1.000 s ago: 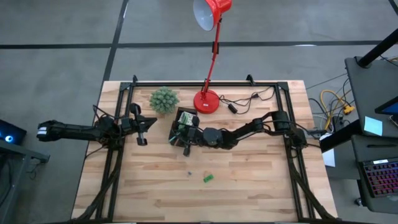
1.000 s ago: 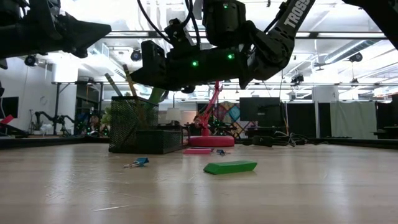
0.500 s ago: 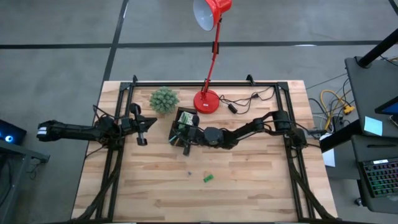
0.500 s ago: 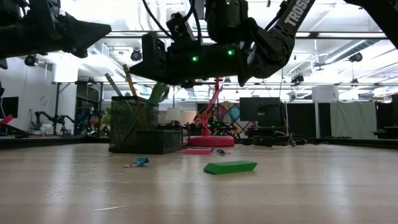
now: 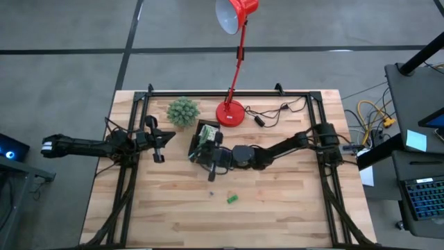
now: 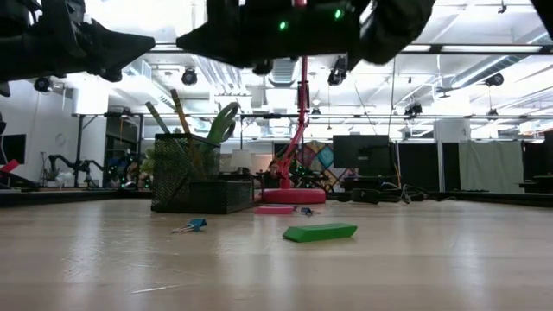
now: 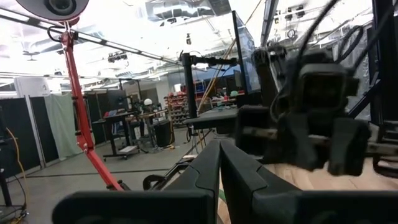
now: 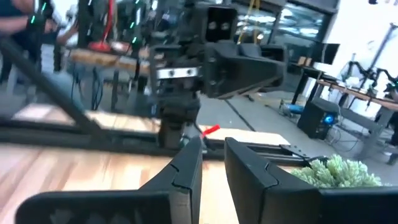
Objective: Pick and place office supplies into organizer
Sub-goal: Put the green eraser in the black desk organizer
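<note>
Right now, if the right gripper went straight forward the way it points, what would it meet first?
Probably the left gripper, which faces the right gripper across the table; depth is unclear.

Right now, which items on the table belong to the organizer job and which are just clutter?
Job:
- black mesh organizer, already holding pencils and green-handled scissors
- green piece, loose on the table
- small blue clip, loose
- pink pad, near the lamp base

Not the job:
- red desk lamp
- spiky green plant
- black cable
</note>
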Motion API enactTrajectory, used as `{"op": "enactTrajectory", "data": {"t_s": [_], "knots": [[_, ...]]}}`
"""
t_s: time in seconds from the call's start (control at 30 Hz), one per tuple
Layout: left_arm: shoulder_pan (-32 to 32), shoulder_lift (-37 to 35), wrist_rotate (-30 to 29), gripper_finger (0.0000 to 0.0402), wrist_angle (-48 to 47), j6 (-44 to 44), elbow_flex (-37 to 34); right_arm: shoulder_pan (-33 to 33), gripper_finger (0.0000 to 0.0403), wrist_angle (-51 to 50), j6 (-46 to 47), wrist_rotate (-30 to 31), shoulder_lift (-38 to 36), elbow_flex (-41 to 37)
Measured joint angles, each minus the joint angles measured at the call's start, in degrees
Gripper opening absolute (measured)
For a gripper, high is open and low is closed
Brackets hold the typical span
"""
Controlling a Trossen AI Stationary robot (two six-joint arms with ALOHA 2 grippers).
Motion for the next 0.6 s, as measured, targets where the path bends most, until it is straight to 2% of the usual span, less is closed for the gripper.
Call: {"op": "enactTrajectory", "data": {"t_s": [0.17,0.43,0.6], "knots": [[0.01,-0.01,-0.02,0.0000,0.02,0.02,0.00,1.89,0.0061,-13.45,-1.41,0.40,-4.95,0.00],[0.01,-0.02,0.00,0.0000,0.02,0.01,0.00,4.07,0.0053,-39.50,4.60,0.44,-12.55,-0.07],[0.01,-0.01,0.00,0.0000,0.04,0.01,0.00,6.78,0.0059,-42.97,4.70,0.44,-13.71,-0.11]]}}
